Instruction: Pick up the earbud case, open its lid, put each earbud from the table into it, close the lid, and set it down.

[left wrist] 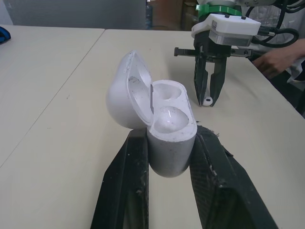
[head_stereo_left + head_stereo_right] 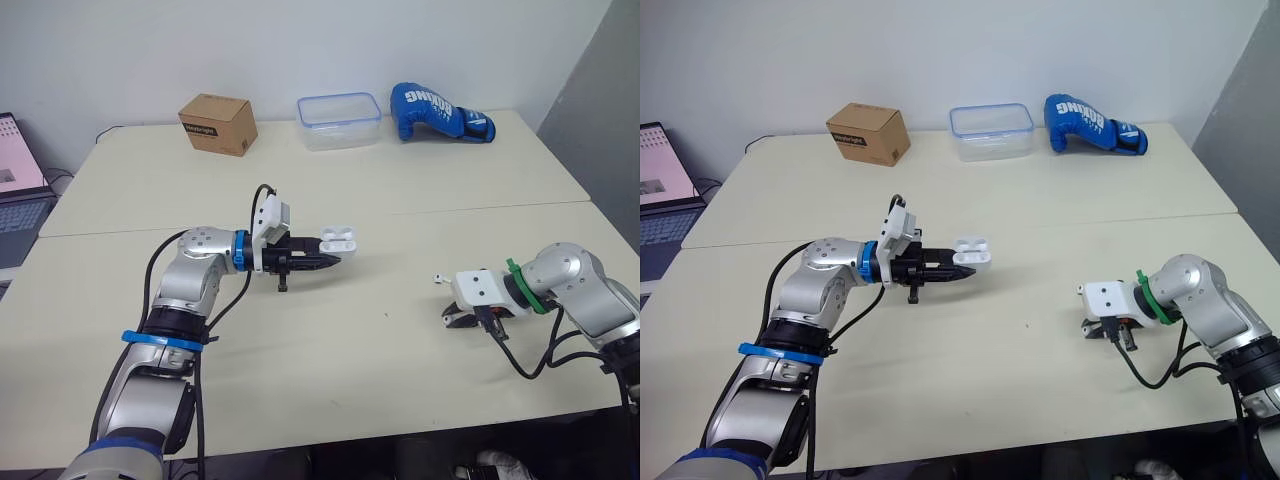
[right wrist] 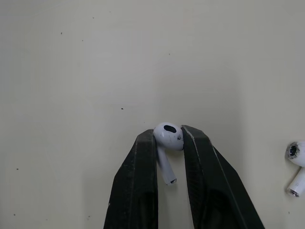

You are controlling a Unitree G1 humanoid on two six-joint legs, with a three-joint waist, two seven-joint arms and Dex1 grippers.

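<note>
My left gripper (image 2: 330, 258) is shut on the white earbud case (image 2: 338, 240) and holds it above the middle of the table. The lid (image 1: 127, 90) stands open, and both wells (image 1: 169, 107) look hollow. At the right, my right gripper (image 2: 458, 318) points down at the table and is shut on a white earbud (image 3: 167, 136) held between its fingertips, close to the tabletop. A second earbud (image 3: 296, 164) lies on the table just beside that gripper. In the left wrist view the right gripper (image 1: 208, 93) shows beyond the case, some way off.
Along the far edge stand a cardboard box (image 2: 218, 123), a clear plastic container (image 2: 340, 120) and a blue boxing glove (image 2: 440, 112). A laptop (image 2: 15, 190) sits off the table's left. A person's hand (image 1: 276, 59) rests past the right gripper.
</note>
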